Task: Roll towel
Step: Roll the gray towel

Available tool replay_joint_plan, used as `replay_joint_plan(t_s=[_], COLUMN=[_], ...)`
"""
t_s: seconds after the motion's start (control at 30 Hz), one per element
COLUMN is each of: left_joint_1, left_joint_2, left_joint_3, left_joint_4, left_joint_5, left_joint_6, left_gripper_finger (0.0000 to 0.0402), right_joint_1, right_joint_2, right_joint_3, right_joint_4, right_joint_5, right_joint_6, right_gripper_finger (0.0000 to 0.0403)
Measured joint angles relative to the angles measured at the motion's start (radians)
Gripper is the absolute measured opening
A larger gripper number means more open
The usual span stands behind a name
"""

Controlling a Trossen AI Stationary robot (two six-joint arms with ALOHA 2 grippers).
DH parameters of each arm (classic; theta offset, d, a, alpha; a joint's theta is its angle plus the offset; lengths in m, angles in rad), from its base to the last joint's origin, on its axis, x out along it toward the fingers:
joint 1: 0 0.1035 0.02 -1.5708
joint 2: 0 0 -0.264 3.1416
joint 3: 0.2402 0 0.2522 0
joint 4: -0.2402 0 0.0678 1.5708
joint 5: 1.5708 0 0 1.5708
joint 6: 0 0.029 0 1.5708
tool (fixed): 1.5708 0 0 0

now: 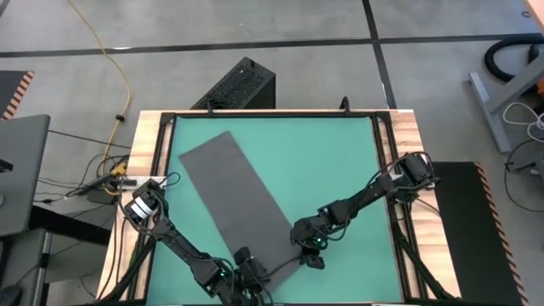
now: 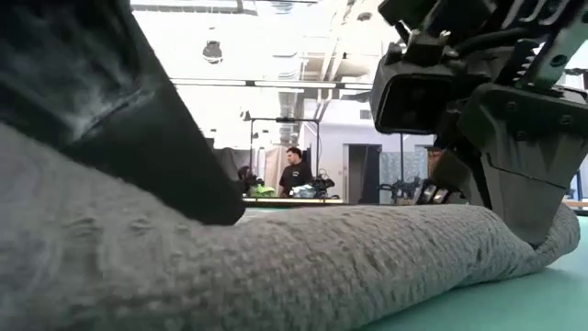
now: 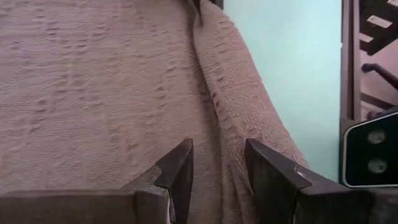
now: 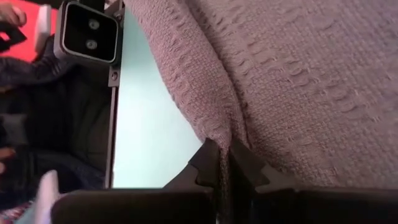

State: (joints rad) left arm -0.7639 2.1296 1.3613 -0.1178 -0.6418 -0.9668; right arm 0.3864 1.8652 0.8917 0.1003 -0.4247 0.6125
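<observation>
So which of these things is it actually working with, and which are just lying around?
In use:
- towel
- left gripper, at the towel's near end
- right gripper, jaws pinching the towel's near edge
- green mat

Lying about:
- yellow cable
- black box

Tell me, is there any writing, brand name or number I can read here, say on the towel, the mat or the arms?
None can be read.
The towel is plain grey cloth with no label.
The green mat is unmarked.
The left gripper and right gripper, both at the towel's near end, show no lettering.
Nothing in the room behind is legible.
</observation>
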Motion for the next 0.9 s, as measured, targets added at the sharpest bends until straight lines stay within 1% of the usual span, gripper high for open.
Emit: replay_joint_plan(t_s=[0.13, 0.27, 0.4, 0.53, 0.67, 0.77, 0.9], left_joint_1=[0.001, 0.001, 0.001, 0.001, 0.001, 0.003, 0.003], left_joint_2=[0.000, 0.000, 0.000, 0.008, 0.059, 0.077, 0.080], left_joint_3=[0.000, -0.004, -0.005, -0.005, -0.002, 0.000, 0.000], left_joint_4=[-0.018, -0.030, -0.031, -0.023, 0.041, 0.051, 0.020], left_joint_5=[-0.004, -0.012, -0.021, -0.039, -0.037, -0.034, -0.049], left_joint_6=[0.012, 0.011, 0.011, 0.011, 0.018, 0.012, -0.012], left_gripper_finger=[0.0132, 0.0132, 0.0132, 0.0132, 0.0132, 0.0132, 0.0132], right_joint_1=[-0.013, -0.022, -0.029, -0.037, -0.065, -0.075, -0.090], right_joint_2=[0.000, 0.000, 0.000, 0.000, -0.007, -0.034, -0.097], right_joint_3=[0.000, 0.000, 0.000, 0.000, 0.000, -0.001, -0.003], right_joint_4=[0.001, 0.004, 0.005, 0.007, -0.006, -0.033, -0.119], right_joint_5=[-0.024, -0.035, -0.050, -0.062, -0.155, -0.149, -0.148], right_joint_6=[0.035, 0.035, 0.034, 0.028, 0.011, 0.007, -0.037], right_gripper_finger=[0.0048, 0.0070, 0.0105, 0.0148, 0.0186, 0.0198, 0.0197])
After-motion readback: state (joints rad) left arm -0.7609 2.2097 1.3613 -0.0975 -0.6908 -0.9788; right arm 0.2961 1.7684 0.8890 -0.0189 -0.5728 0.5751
